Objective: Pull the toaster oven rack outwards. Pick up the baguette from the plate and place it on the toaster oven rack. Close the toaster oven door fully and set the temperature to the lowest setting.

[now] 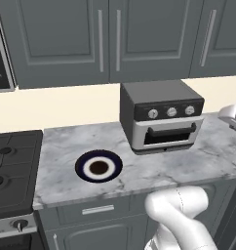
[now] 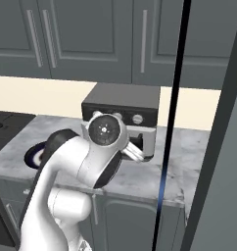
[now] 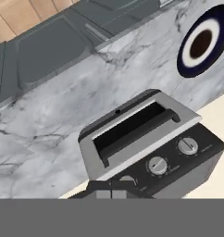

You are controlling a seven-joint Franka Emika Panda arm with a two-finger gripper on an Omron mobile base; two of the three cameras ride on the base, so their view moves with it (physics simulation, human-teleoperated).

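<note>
- Jaws pressed together with nothing between them; the gripper [image 3: 111,185] sits at the bottom of the hand view, short of the toaster oven and out to its right, not yet at any knob.
- Toaster oven [image 1: 161,116] stands on the marble counter [image 1: 56,141] against the wall, one of it; its door [image 1: 168,133] looks slightly ajar, the dark handle bar lying across the glass.
- Rack and baguette cannot be seen; my guess is that both sit behind the door, since the bread is off its dish.
- Plate [image 1: 98,166] lies bare on the counter, well apart from the oven toward the stove [image 1: 12,166]; one plate, no bread on it.
- Knobs count three in a row on the black strip, seen from the left base view.
- Progress, as I judge it: pulling the rack and loading the bread seem done; shutting the door fully and then setting the temperature knob remain, and whether it has reached its lowest mark I cannot tell.
</note>
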